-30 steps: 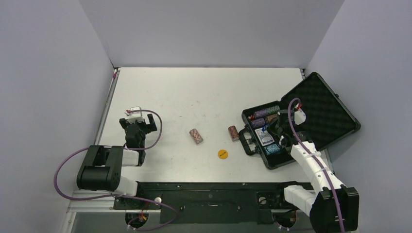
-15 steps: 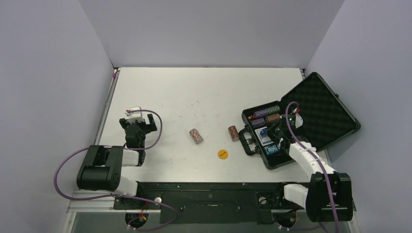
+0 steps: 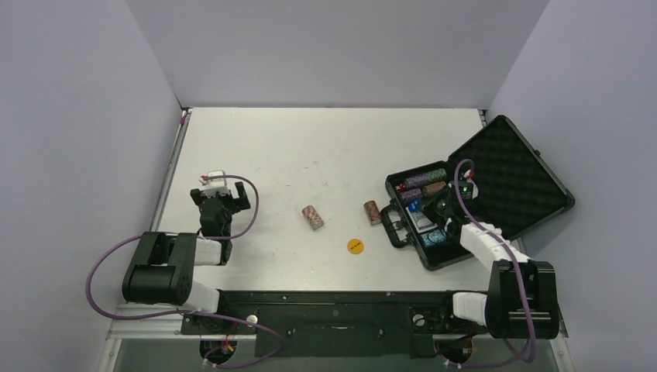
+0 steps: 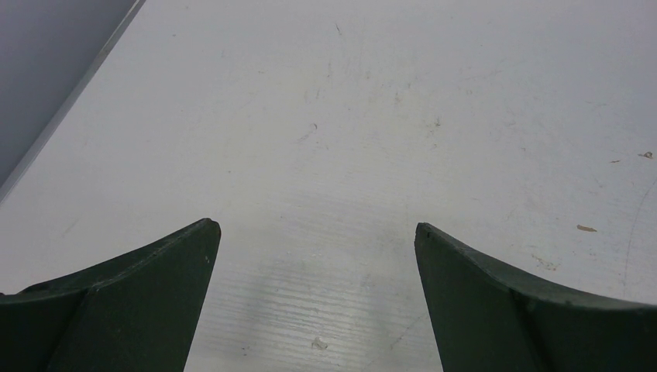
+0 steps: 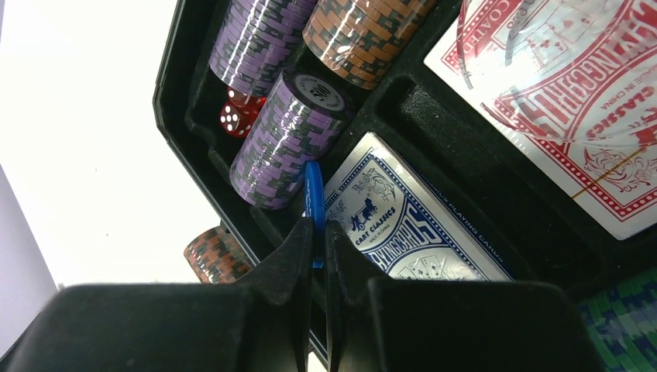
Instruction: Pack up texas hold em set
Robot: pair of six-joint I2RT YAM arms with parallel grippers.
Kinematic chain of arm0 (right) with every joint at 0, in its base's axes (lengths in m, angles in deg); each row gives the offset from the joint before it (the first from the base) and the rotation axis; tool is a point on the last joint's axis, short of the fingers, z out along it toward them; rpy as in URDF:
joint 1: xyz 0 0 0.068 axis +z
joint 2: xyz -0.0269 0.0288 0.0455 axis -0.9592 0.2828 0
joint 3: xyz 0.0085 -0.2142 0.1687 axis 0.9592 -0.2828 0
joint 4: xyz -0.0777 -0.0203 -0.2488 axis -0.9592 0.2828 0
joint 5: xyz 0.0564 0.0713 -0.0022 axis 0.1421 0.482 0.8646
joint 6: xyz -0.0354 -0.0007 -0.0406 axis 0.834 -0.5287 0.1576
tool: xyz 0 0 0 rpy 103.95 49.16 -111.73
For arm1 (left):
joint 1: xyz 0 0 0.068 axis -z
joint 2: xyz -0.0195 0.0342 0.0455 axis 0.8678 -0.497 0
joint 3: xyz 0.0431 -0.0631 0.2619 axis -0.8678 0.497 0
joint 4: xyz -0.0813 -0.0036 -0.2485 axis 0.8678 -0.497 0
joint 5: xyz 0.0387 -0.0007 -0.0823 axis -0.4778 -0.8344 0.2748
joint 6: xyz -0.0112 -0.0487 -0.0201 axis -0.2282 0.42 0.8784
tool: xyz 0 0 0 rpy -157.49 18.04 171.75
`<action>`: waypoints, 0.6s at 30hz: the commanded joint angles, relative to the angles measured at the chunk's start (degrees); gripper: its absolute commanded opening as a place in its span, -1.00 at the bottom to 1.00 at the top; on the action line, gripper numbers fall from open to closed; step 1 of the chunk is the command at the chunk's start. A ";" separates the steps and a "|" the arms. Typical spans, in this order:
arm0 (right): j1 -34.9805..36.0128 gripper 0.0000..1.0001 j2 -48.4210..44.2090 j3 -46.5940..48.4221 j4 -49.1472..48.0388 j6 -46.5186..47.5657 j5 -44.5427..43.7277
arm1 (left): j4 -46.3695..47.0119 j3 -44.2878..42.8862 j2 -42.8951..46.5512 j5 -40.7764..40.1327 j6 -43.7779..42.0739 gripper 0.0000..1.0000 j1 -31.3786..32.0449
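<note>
The black foam-lined case lies open at the right of the table. My right gripper hovers over its tray, shut on a blue disc held edge-on between the fingertips of the gripper. Just below the disc are a purple chip stack, a blue card deck, red dice and a red card deck. Two chip stacks and a yellow disc lie on the table. My left gripper is open over bare table at the left.
Grey walls close in the table on three sides. The case's raised lid stands at the right behind my right arm. A brown-orange chip stack lies just outside the case's left wall. Green chips fill a slot of the tray.
My right arm has pulled its elbow in and the gripper has shifted slightly left over the tray, still pinching the blue disc. The left arm has not moved.
</note>
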 commanded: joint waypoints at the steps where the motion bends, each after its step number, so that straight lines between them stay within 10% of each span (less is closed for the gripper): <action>1: 0.58 -1.00 3.39 -1.63 8.31 3.13 0.73 | 2.85 -1.38 -0.19 -0.20 -0.10 0.93 0.19; 18: 0.59 0.10 -7.96 0.30 24.68 5.23 -8.68 | 2.92 -1.33 -0.22 -0.23 -0.09 0.93 0.16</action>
